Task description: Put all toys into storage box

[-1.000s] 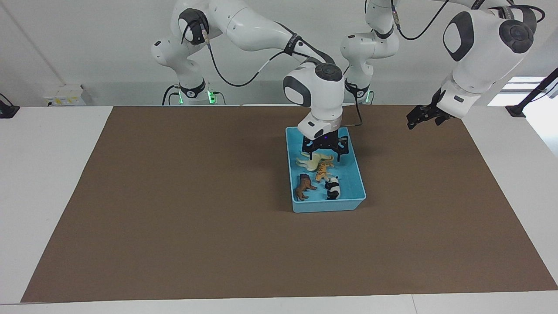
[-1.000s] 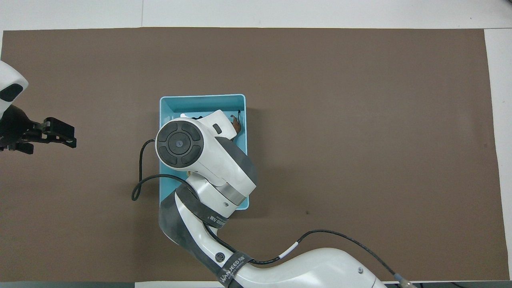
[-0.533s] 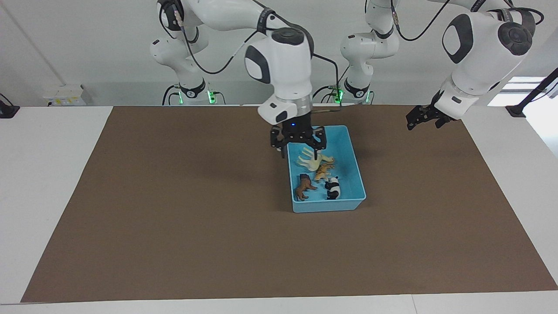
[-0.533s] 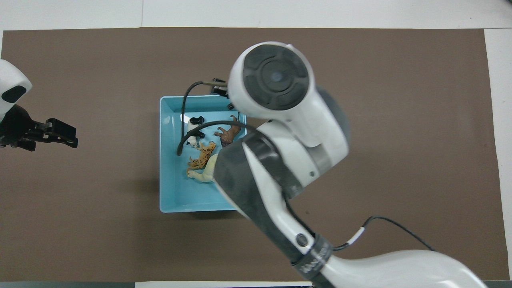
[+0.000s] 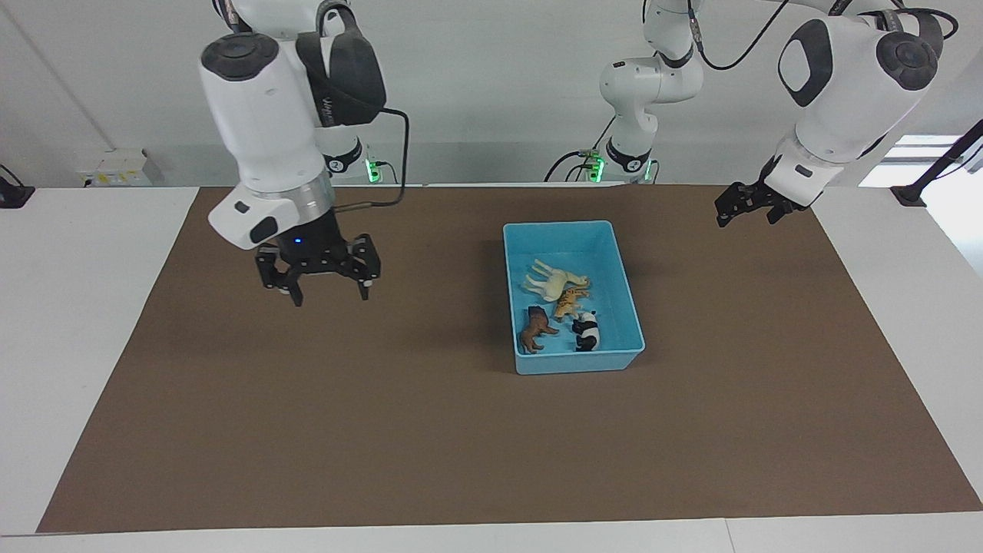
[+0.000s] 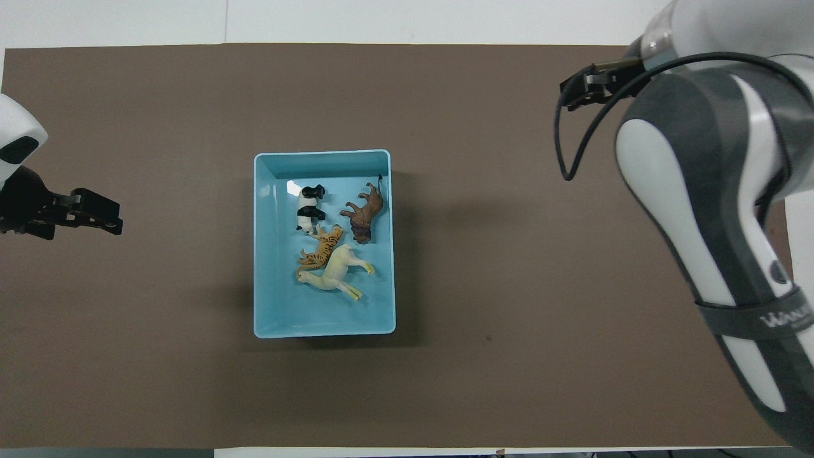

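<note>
right claw (image 5: 329, 294) spread wide, empty, above mat (image 5: 384, 399)

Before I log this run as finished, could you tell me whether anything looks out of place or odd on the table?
Nothing stands out. All four toys, cream, tiger, panda and lion, lie inside the storage box. No toy lies on the brown mat.

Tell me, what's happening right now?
Right gripper open, empty, over bare brown mat. Left gripper open, waiting. Four plastic animal figurines inside light-blue plastic tray. Nothing in the way.
</note>
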### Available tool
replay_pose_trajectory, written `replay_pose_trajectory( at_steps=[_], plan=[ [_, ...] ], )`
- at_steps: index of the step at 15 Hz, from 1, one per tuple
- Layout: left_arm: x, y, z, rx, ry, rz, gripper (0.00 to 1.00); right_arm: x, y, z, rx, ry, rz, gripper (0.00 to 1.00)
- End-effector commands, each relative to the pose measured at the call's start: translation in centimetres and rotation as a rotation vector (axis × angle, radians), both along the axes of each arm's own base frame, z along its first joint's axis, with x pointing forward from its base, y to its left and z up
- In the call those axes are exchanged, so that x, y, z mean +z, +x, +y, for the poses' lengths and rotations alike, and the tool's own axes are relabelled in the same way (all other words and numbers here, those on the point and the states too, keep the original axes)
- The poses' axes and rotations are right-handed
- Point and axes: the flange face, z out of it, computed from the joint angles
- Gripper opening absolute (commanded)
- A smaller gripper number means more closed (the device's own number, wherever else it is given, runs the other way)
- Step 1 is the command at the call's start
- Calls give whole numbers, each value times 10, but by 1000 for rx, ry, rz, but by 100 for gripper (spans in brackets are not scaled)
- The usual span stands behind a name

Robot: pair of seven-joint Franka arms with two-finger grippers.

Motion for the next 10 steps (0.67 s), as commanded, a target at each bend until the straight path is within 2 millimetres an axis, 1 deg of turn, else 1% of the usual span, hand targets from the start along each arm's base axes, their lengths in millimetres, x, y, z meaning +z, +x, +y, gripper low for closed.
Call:
replay_pose_trajectory(
  at_steps=[1, 2, 3, 6, 7, 9, 10],
  plan=[
    [4, -3, 5, -2, 12, -12, 100, 22, -35, -38, -28, 6, 65, 100],
    [4, -3, 6, -1, 13, -12, 100, 26, -46, -61, -61, 9, 73, 100],
    [3, -4, 6, -1, 13, -9, 100, 28, -60, -79, -86, 13, 82, 100],
    [4, -4, 6, -1, 12, -12, 100, 32, -92, -108, -106, 13, 120, 100],
    [3, -4, 6, -1, 12, -9, 100, 28, -96, -109, -106, 11, 152, 100],
    [3, -4, 6, -1, 13, -9, 100, 12, -99, -114, -111, 12, 157, 100],
    [3, -4, 6, -1, 13, -9, 100, 5, -97, -109, -92, 12, 125, 100]
  ],
)
